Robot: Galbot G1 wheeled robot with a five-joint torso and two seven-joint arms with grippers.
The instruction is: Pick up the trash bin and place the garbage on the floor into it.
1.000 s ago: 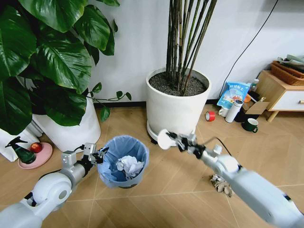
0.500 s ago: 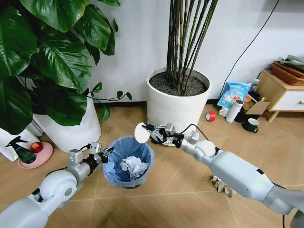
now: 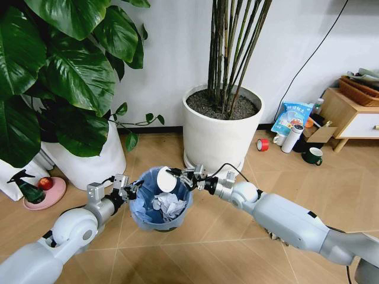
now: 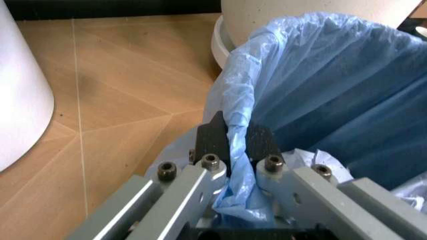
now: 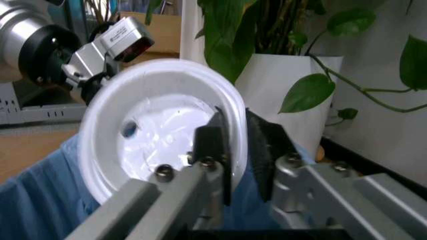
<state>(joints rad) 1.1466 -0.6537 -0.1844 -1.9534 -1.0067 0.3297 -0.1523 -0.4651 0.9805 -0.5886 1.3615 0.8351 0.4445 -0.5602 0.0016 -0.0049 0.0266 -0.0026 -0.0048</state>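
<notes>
The trash bin (image 3: 148, 220), black with a light blue liner (image 4: 320, 90), hangs just above the floor. My left gripper (image 3: 131, 189) is shut on its left rim, its pads (image 4: 212, 140) pinching the liner edge. White paper balls (image 3: 167, 206) lie inside. My right gripper (image 3: 178, 174) reaches in from the right and is shut on a white bowl (image 3: 166, 179), held on edge over the bin's opening. In the right wrist view the bowl (image 5: 160, 130) is clamped at its rim by that gripper (image 5: 237, 145), with the blue liner below it.
A large white plant pot (image 3: 220, 133) stands right behind the bin and another white pot (image 3: 89, 163) to its left. A red tape roll (image 3: 262, 144), white bottle (image 3: 291, 138), blue-white packet (image 3: 291, 116), mug (image 3: 312, 155) and wooden cabinet (image 3: 349, 115) are at the right.
My right gripper has carried the white bowl leftward from in front of the big pot to over the bin. The left arm has brought the bin slightly toward the right.
</notes>
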